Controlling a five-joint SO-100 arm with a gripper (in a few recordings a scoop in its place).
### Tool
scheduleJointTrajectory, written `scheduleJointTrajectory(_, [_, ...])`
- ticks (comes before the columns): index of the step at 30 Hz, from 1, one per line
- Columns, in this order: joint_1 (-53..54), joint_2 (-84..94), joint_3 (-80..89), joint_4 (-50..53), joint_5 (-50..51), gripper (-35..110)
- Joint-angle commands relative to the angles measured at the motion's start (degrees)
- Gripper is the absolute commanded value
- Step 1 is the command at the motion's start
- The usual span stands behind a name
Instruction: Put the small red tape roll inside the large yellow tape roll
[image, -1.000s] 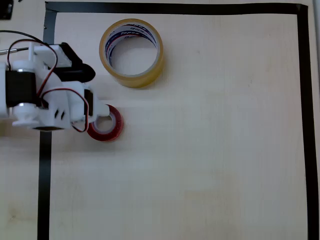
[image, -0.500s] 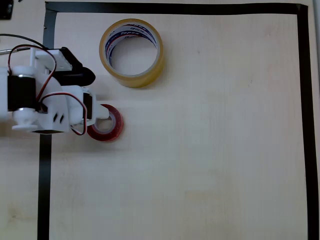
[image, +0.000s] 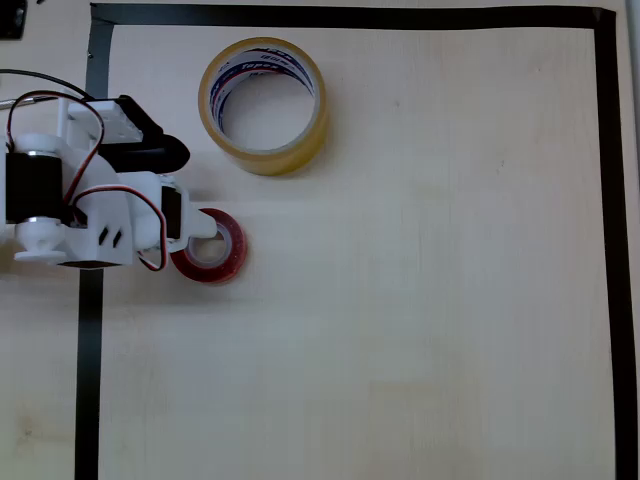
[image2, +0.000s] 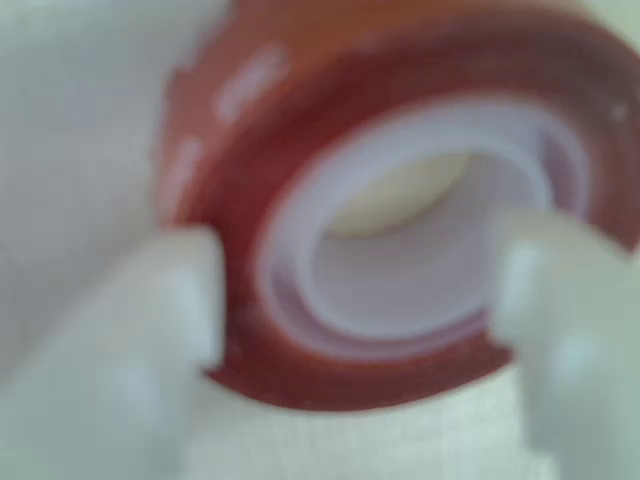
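The small red tape roll (image: 226, 250) lies flat on the table at the left, below the large yellow tape roll (image: 268, 160), which stands apart from it near the top border. My white gripper (image: 194, 240) covers the red roll's left edge. In the blurred wrist view the red roll (image2: 400, 70) is very close. One white finger (image2: 150, 330) is outside its left wall and the other finger (image2: 555, 320) is over the right side of its white core. The gripper (image2: 355, 300) is partly open.
A black tape border (image: 88, 350) frames the light wooden table, running along the left, top and right. My arm's white body with black motors and red wires (image: 70, 200) lies across the left border line.
The arm's body has shifted slightly left and down in the overhead view. The red roll and the yellow roll have stayed where they were.
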Motion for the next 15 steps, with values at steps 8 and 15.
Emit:
scheduleJointTrajectory(8, [-0.7,-3.25,0.62,2.46,0.7,14])
scheduleJointTrajectory(15, [-1.41,-2.81,1.05,7.29,0.7,13])
